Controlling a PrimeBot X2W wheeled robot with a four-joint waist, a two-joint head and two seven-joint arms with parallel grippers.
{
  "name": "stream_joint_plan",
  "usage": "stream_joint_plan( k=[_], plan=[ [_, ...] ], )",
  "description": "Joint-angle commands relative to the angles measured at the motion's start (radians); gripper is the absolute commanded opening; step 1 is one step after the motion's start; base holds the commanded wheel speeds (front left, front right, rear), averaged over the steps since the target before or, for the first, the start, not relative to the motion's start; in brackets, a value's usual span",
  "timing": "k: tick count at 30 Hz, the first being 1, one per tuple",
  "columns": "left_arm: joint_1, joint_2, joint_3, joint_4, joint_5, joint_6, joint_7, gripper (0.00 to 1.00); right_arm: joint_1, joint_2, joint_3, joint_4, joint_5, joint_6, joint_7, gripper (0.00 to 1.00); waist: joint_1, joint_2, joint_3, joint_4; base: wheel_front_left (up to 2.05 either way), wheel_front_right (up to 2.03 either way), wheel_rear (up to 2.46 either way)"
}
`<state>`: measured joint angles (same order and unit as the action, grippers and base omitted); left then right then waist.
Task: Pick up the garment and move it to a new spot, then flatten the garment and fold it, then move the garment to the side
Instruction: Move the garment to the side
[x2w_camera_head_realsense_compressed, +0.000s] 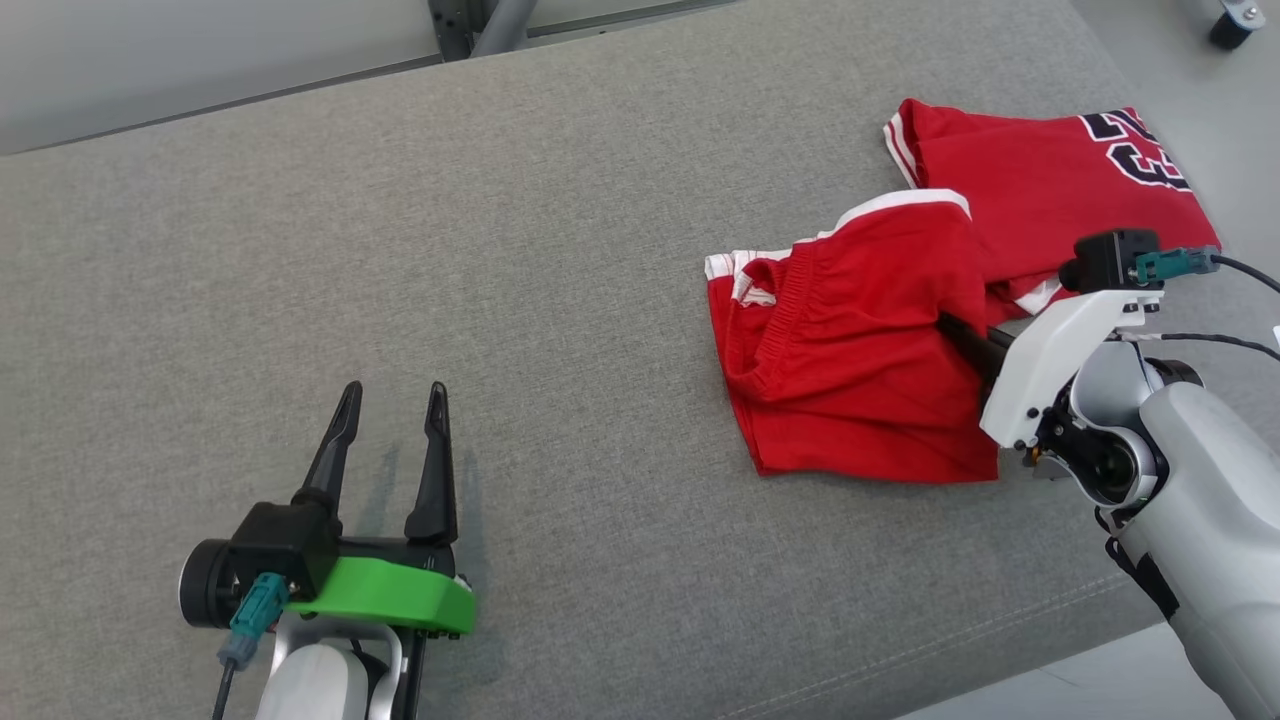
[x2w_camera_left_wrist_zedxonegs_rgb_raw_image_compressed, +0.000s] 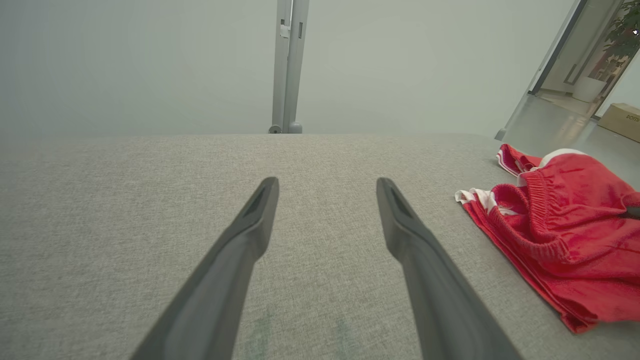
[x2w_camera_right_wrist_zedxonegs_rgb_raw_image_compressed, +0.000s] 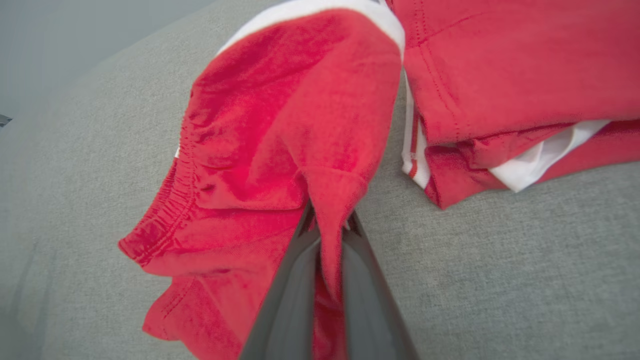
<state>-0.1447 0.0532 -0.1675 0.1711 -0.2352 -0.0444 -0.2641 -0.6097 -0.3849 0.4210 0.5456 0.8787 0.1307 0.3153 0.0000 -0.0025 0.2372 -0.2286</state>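
Your right gripper (x2w_camera_right_wrist_zedxonegs_rgb_raw_image_compressed: 327, 222) is pinched shut on a fold of the red shorts (x2w_camera_head_realsense_compressed: 850, 340). They lie bunched near the right edge of the bench (x2w_camera_head_realsense_compressed: 500, 250), touching a folded red jersey (x2w_camera_head_realsense_compressed: 1050, 170) at its far right corner. Your left gripper (x2w_camera_head_realsense_compressed: 393, 395) stands wide open and empty near the front edge.

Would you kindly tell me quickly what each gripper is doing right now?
Left gripper: open, empty.
Right gripper: shut on the red shorts.
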Motion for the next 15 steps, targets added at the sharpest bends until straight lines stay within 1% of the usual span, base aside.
stream_joint_plan(
  k=[1,7,15],
  plan=[
    [-0.014,0.009,0.001,0.003,0.009,-0.005,0.000,1.00,-0.015,-0.003,0.004,0.003,-0.003,0.000,-0.007,0.00,0.0000,0.0025,0.017,-0.030,0.00,0.00,0.00],
    [-0.007,0.008,-0.004,0.015,0.009,-0.010,0.000,1.00,-0.038,-0.007,0.024,0.022,-0.014,0.000,-0.020,0.00,0.0000,0.0025,0.000,-0.008,0.00,0.00,0.00],
    [0.025,0.005,0.000,0.008,-0.002,0.001,0.000,1.00,-0.078,-0.033,0.040,0.052,-0.048,0.000,-0.031,0.00,0.0000,0.0025,-0.036,0.032,0.00,0.00,0.00]
  ],
)
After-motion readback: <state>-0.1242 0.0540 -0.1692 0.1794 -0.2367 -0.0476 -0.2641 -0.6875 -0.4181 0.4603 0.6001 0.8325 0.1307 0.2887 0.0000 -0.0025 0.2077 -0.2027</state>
